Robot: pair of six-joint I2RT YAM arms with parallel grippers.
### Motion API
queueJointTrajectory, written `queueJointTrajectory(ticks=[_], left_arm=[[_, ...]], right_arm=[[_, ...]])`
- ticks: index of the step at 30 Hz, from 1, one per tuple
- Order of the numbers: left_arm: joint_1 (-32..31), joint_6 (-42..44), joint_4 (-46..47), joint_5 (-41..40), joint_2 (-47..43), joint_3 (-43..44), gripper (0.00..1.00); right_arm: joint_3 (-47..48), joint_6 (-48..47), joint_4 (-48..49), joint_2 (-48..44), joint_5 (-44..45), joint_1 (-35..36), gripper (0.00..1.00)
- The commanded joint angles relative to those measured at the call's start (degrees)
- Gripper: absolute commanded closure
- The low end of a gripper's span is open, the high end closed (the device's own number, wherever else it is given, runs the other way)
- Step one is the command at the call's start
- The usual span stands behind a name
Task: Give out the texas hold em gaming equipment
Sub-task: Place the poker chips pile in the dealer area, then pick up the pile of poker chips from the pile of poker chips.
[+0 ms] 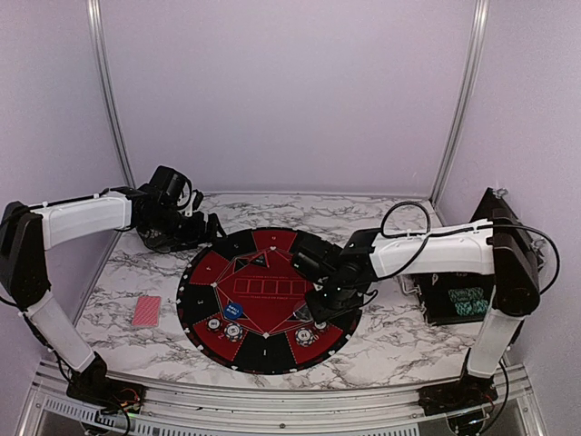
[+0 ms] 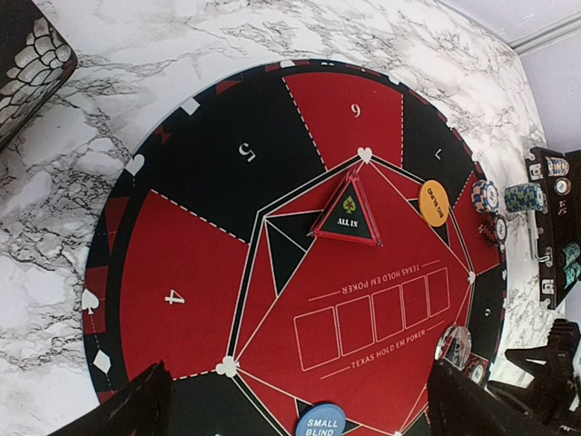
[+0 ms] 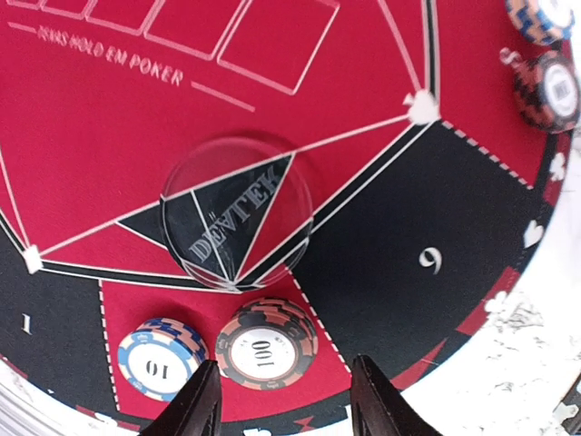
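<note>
Chip: dark "100" chip (image 3: 268, 343) lies flat just ahead, between right claw (image 3: 284, 372) tips.
Right claw: part-spread, empty, nearer.
Left claw (image 2: 300, 377): spread wide.

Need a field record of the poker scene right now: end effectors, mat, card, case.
left end effector: open, empty, by the mat's far-left edge
right end effector: open, empty, low over the mat, 10 chip and 100 chip just ahead of it
mat: holds all-in triangle, orange disc, blue small-blind marker, clear disc
red-backed card: flat on the table, left of the mat
case: right of the mat, green chips inside
</note>
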Motion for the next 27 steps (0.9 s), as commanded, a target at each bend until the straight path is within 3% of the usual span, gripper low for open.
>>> queueJointTrajectory(ticks=[1, 18, 27], left_arm=[[0.28, -0.03, 0.31, 0.51, -0.53, 0.2, 0.01], [0.27, 0.23, 0.24, 0.48, -0.62, 0.15, 0.01], [0.23, 0.17, 0.27, 0.45, -0.62, 0.13, 0.01]], right_arm=[[2.6, -1.15, -1.76, -3.66, 2.65, -1.95, 0.53], [1.93, -8.49, -1.2, -9.91, 7.99, -17.99, 0.5], [3.39, -13.66, 2.21, -8.3, 7.39, -27.54, 0.45]])
